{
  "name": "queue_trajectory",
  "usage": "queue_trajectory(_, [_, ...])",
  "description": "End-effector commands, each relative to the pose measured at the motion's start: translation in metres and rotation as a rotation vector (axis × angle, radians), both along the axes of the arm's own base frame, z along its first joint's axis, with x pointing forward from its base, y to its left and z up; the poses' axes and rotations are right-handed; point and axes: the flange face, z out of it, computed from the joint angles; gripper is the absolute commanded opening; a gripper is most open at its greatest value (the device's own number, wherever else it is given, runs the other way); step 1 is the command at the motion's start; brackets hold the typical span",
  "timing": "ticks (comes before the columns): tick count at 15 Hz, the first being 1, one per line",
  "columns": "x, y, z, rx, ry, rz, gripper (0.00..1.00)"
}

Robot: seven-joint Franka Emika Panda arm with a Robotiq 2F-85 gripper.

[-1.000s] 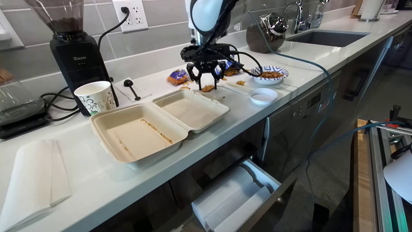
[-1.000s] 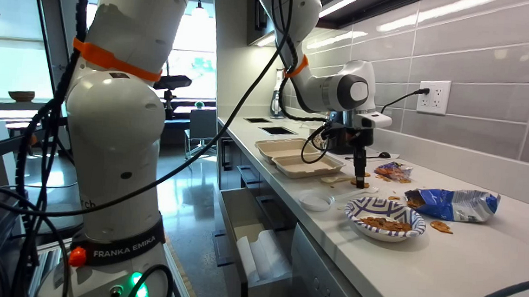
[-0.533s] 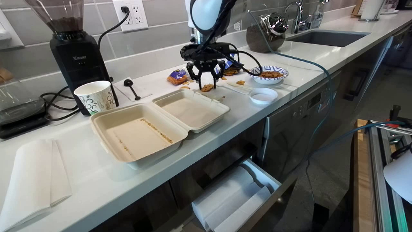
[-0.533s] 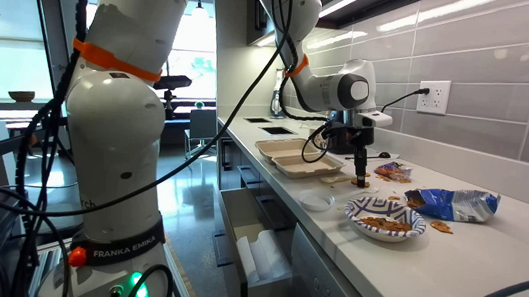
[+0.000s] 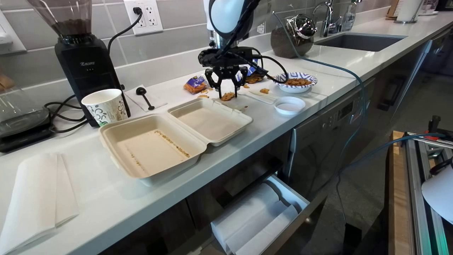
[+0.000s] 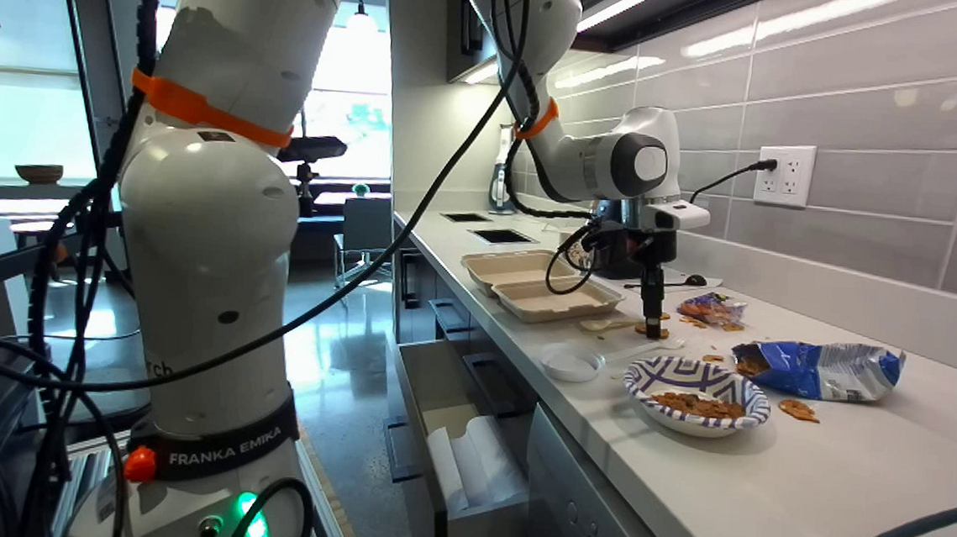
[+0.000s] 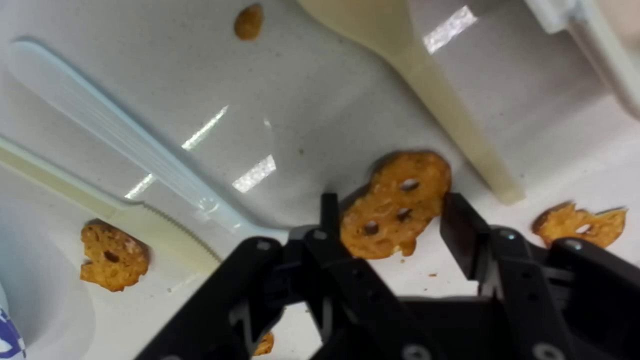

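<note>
Slightly narrower than a second ago, the gripper (image 7: 388,210) stands half open around a pretzel cracker (image 7: 392,202), its fingers (image 7: 462,235) on either side, while that cracker remains on the counter (image 7: 280,125), just beside the pale spoon (image 7: 440,105) and near the open takeout box (image 5: 212,122).

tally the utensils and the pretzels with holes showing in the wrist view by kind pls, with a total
Holed pretzels: 3, one of them between the jaws of the hand
Tan spoon: 1
Serrated knife: 1
Pale plastic utensil: 1, one end hidden behind the hand
Total: 6
</note>
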Motion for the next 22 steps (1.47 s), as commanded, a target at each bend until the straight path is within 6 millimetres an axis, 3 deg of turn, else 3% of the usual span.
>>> queue_trajectory(1, [-0.0028,0.0024,-0.0012,0.013,0.020,-0.022,0.54])
queue_trajectory(5, [-0.0037,0.0026,0.0003,0.014,0.016,-0.020,0.52])
queue_trajectory(8, [-0.0046,0.0032,0.0035,0.014,0.008,-0.019,0.44])
queue_trajectory(13, [-0.0048,0.0029,0.0035,0.015,0.008,-0.020,0.50])
queue_trajectory(14, [-0.0049,0.0029,0.0035,0.015,0.008,-0.020,0.55])
queue_trajectory(15, [-0.0050,0.0030,0.0038,0.015,0.007,-0.021,0.70])
queue_trajectory(19, [-0.0041,0.0036,0.0056,0.020,-0.004,-0.024,0.98])
queue_trajectory(22, [-0.0019,0.0037,0.0033,0.026,0.001,-0.030,1.00])
